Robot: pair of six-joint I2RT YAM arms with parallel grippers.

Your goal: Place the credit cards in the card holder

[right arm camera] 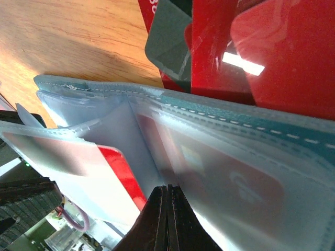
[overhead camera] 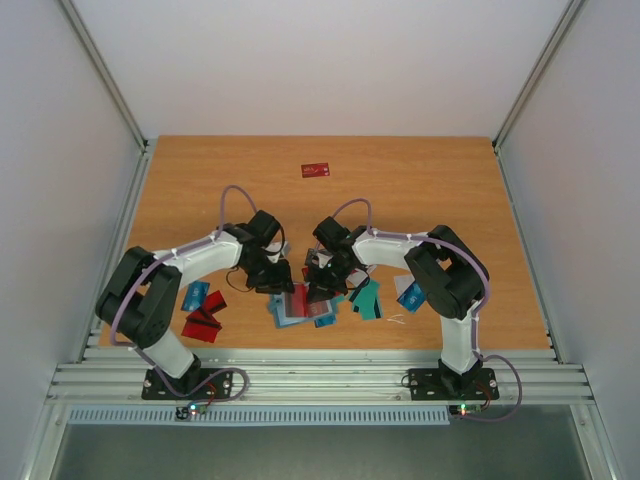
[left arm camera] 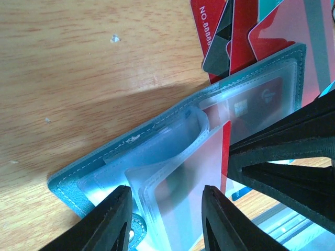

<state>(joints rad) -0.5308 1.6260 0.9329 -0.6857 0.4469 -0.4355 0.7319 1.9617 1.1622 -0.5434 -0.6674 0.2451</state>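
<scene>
**Working the open card holder with both pincers**

From the top camera you see both arms bent inward over the near middle of the bench (overhead camera: 420, 190). Your left pincer (overhead camera: 278, 283) and right pincer (overhead camera: 318, 288) nearly meet above the card holder (overhead camera: 298, 306), which lies spread open. Loose credit cards (overhead camera: 205, 322) lie on either side of it, red and blue to the left, teal and blue to the right. A lone red card (overhead camera: 315, 170) lies well apart toward the far side.

On the left wrist camera, your left pincer (left arm camera: 167, 219) has its jaws partway apart with a clear pocket leaf (left arm camera: 172, 201) in the gap. You cannot tell whether they pinch it. The card holder (left arm camera: 78, 180) rests with its teal cover on the bench (left arm camera: 78, 63). A pocketed card (left arm camera: 256, 102), red with a chip, shows through one sleeve. The right pincer (left arm camera: 238, 154) comes in from the right, its tip at that sleeve's edge. More red credit cards (left arm camera: 209, 15) stick out from under the far edge.

On the right wrist camera, your right pincer (right arm camera: 167, 209) has its jaws pressed together with nothing visible between them. Its tip sits down in the fold between the pocket leaves of the card holder (right arm camera: 220, 107). The pocketed card (right arm camera: 235, 180) lies just beside it, and red credit cards (right arm camera: 293, 57) lie beyond the cover.
</scene>
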